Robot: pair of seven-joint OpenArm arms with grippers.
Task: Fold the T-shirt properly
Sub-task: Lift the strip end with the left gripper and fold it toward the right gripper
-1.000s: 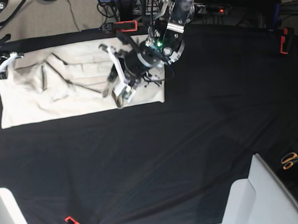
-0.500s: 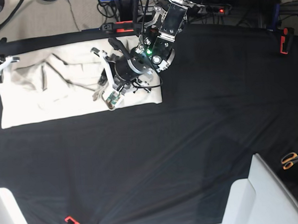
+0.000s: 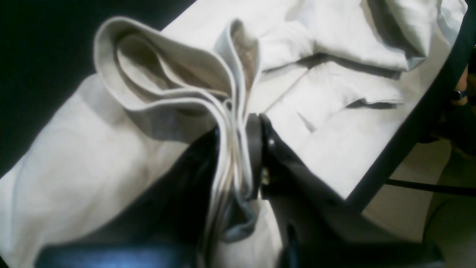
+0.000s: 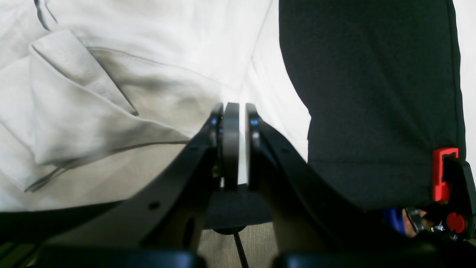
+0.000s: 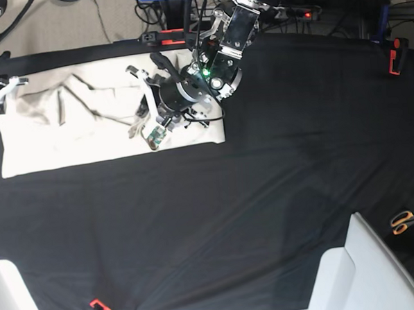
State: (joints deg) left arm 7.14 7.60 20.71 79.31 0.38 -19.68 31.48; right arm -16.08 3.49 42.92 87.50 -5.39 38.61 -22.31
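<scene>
My left gripper (image 3: 238,149) clamps the T-shirt (image 5: 47,146) hem — mid-fold; my right gripper (image 4: 234,145), clenched on the T-shirt, waits at the table's far edge.

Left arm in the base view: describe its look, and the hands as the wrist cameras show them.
The left arm is black and silver metal with white plastic brackets, a lit green light, thin black cables and a small green circuit board near its tip. In the wrist views, the left hand and right hand both have glossy black tapering fingers; the right hand's show round holes and dark grey pads.
</scene>
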